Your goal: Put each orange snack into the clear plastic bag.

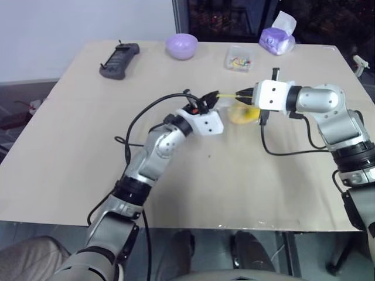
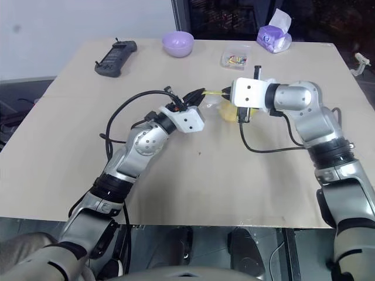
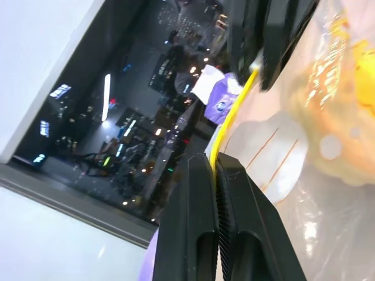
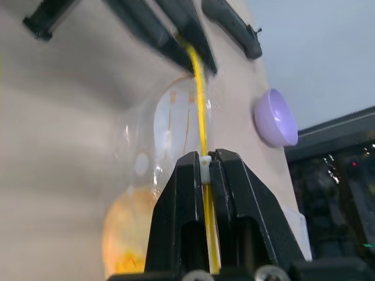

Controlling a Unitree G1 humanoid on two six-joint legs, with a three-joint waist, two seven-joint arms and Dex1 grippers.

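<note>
Beige worktop (image 1: 193,175) has the bag (image 4: 164,158) above it, near its centre, hanging between both tools with the snack (image 1: 243,115) already sitting inside. Left tool (image 3: 214,167) is clamping the yellow strip (image 4: 200,105) at one end, right tool (image 4: 205,161) pinching the white slider at the other. Bowl (image 1: 181,45) is lying toward twelve o'clock. Film looks thin, crinkly and slippery (the bun soft, light), so the stiffer strip is probably the best hold.
</note>
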